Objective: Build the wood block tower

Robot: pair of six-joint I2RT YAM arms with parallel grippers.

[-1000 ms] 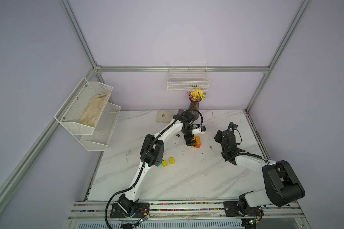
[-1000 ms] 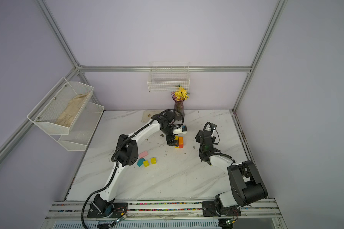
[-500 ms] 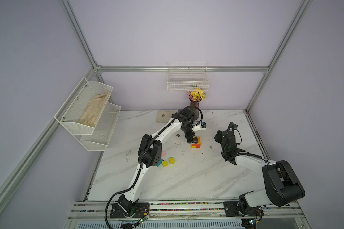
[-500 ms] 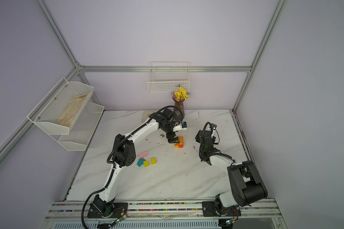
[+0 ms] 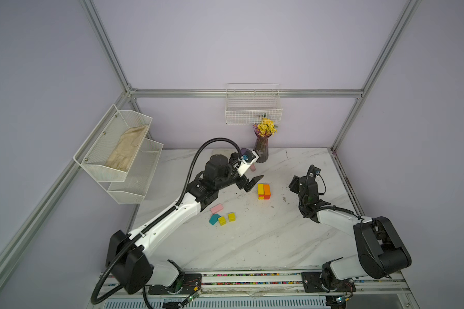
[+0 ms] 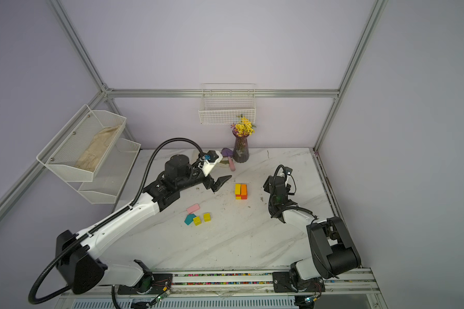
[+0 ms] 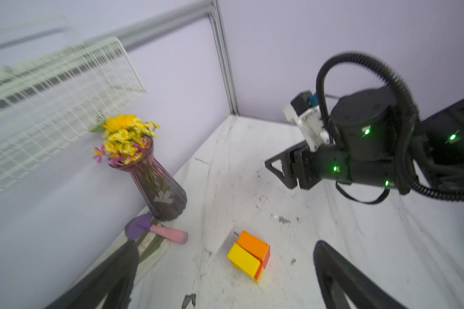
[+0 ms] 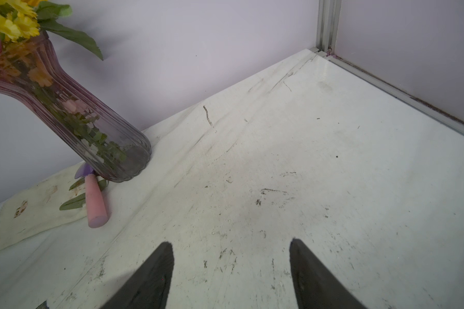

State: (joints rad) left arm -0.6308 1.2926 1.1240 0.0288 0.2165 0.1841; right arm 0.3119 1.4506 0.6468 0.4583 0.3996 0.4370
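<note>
**Q:** What does the left gripper (image 5: 252,182) hold?

**A:** Nothing. Its jaws stand wide apart high above the tower (image 5: 264,191), which stands below and ahead of its fingertips. The gap probably keeps it from nudging the low stack.

**Q:** Where are the loose wood blocks (image 5: 222,220)?

**A:** Well below that gripper, grouped together. The right gripper (image 8: 231,241) hangs to the right of the tower, jaws apart and empty.

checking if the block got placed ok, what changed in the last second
The left gripper, jaws open, rose high up from the yellow and orange block stack and now stands clear of it. The stack, the right gripper, the loose pink block, the teal block and the yellow cubes stayed put.
</note>
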